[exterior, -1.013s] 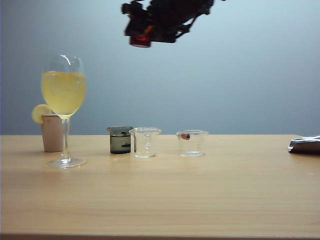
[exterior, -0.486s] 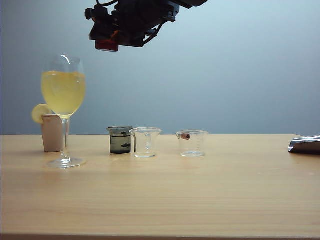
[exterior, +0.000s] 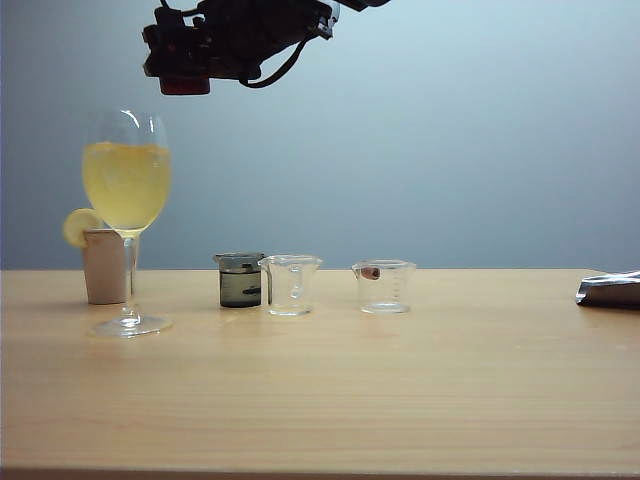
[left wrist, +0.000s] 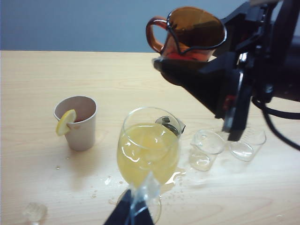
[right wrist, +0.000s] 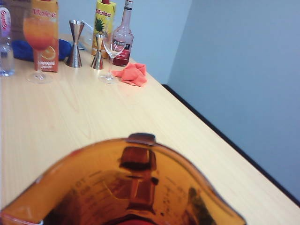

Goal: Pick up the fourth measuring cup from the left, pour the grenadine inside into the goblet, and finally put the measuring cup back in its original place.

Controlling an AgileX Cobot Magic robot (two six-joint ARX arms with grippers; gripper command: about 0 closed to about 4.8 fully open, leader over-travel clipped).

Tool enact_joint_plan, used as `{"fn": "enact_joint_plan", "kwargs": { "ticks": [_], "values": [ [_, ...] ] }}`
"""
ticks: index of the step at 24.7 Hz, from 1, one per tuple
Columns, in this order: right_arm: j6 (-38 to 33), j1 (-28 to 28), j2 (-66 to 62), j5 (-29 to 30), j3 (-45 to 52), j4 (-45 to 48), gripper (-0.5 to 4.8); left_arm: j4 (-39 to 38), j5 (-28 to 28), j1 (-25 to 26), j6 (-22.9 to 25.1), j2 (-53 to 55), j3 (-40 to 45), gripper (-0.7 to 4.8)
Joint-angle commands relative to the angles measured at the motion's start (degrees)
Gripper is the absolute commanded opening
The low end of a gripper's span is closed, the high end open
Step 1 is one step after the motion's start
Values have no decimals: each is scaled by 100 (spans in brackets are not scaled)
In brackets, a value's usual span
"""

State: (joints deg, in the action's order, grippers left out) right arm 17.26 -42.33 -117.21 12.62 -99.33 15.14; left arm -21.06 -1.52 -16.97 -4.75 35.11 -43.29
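I am carrying the amber measuring cup (left wrist: 194, 33), clamped in my right gripper (exterior: 190, 60), just above the height of the goblet's rim, to the right of it. Next I must tip its lip over the bowl and pour the grenadine (left wrist: 180, 55). My left gripper (left wrist: 132, 214) is closed and empty.
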Motion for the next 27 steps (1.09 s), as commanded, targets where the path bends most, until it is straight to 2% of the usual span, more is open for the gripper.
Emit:
{"fn": "enact_joint_plan", "kwargs": {
  "ticks": [1,10,16,21,27],
  "values": [
    [297,-33,-13,-26,-31,136,-5,37,26,0,-22,-11,-31,-6],
    [1593,-107,-109,-114,-24,155,-5,37,35,0,-22,-11,-31,-6],
    [2072,-109,-109,-111,-22,136,-5,28,31,0,-22,-11,-31,-6],
    [2857,-140,-109,-111,-20,140,-5,4,31,0,-20,-11,-31,-6],
    [2975,-170,-109,-114,-20,179,-5,2,33,0,-20,-9,-31,-6]
  ]
}}
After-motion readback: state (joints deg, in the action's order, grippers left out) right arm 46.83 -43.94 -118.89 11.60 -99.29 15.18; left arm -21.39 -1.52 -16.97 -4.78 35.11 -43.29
